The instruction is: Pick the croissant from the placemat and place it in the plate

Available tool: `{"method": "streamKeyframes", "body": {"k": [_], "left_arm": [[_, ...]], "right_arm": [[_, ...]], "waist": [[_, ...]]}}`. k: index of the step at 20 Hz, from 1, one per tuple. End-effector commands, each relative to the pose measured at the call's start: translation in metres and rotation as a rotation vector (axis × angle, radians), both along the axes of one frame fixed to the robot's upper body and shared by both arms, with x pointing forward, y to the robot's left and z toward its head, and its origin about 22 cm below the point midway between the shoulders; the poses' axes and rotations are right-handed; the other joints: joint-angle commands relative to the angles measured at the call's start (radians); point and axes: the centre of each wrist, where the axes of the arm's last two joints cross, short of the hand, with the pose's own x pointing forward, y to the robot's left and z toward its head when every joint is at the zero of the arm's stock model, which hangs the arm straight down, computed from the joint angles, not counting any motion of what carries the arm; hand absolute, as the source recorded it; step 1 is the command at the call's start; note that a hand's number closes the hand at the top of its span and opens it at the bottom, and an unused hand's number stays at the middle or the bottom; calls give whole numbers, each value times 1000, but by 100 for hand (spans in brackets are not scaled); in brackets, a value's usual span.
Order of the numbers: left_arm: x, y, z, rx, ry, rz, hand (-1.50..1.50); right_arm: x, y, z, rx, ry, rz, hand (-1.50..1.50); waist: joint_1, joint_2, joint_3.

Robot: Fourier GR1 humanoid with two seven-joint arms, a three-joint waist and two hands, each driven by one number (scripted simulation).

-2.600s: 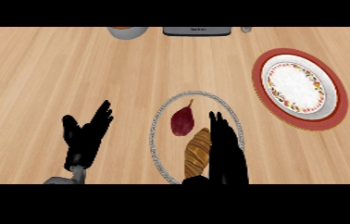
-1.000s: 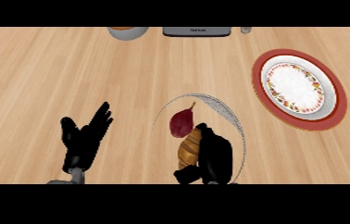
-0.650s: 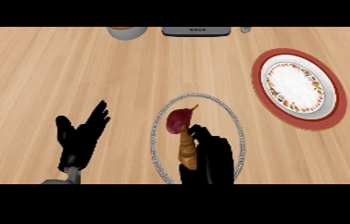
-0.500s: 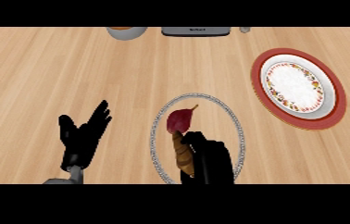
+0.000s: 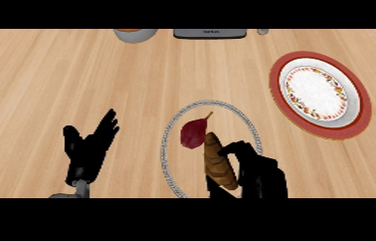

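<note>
A single head view looks steeply down from above onto the light wooden counter top; it runs past the frame on all sides.

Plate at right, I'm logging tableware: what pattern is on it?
White plate with a red-orange speckled ring, red outer rim; head view.

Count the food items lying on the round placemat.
2: a croissant at the placemat's lower middle, with the right hand curled round it, and a dark red leaf-shaped item just above it. The hand may hide more.
</note>
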Motion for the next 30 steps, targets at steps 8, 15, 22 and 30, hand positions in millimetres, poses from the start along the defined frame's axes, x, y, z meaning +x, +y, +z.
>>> {"method": "streamKeyframes", "body": {"k": [8,15,22,30], "left_arm": [[-8,14,-1,9,2,-7,0],[-2,-11,15,-12,-8,-18,0],[-8,-8,3,8,-15,-41,0],[6,-17,12,6,-18,-37,0]], "right_arm": [[56,-92,7,277,-161,-209,150],[107,-176,-7,204,-244,-377,150],[143,-245,-31,198,-230,-383,150],[197,-296,-23,219,-249,-368,150]], "waist": [[15,5,1],[25,6,3],[27,8,3],[41,13,3]]}}
